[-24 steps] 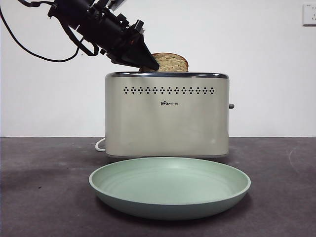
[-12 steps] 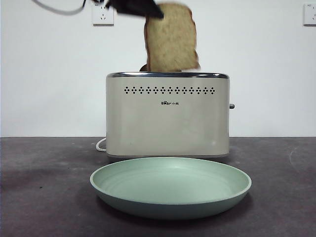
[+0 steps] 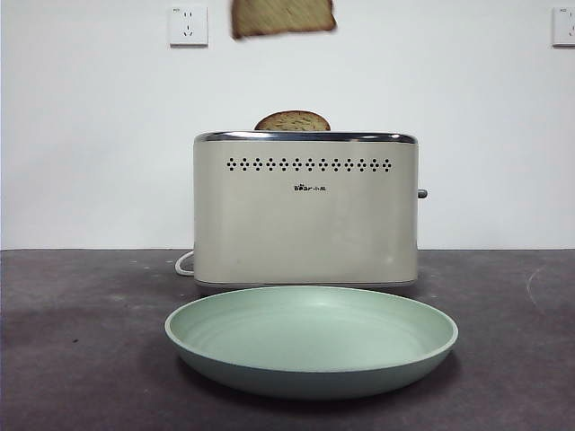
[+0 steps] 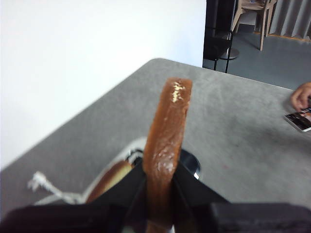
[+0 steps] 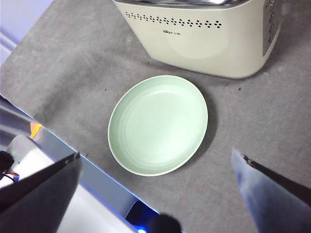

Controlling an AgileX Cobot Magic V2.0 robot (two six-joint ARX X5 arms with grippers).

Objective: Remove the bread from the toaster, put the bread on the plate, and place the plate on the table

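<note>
The bread [image 3: 283, 16] hangs high above the toaster [image 3: 305, 215], only its lower part showing at the front view's top edge. In the left wrist view my left gripper [image 4: 160, 180] is shut on the bread [image 4: 167, 131], seen edge-on with its brown crust. A second slice [image 3: 292, 121] shows only its domed top in the toaster's slot. The pale green plate [image 3: 310, 341] lies on the table [image 3: 81, 359] in front of the toaster. My right gripper [image 5: 156, 153] hovers open high over the plate [image 5: 158, 124], holding nothing.
A white cord [image 3: 183, 263] trails from the toaster's left side. Two wall sockets [image 3: 188, 24] sit on the white wall behind. A person's hand with a phone [image 4: 300, 107] rests at the far table edge in the left wrist view.
The left gripper has lifted the bread straight up out of the toaster and risen out of the front view. The second slice's top now shows in the slot.
</note>
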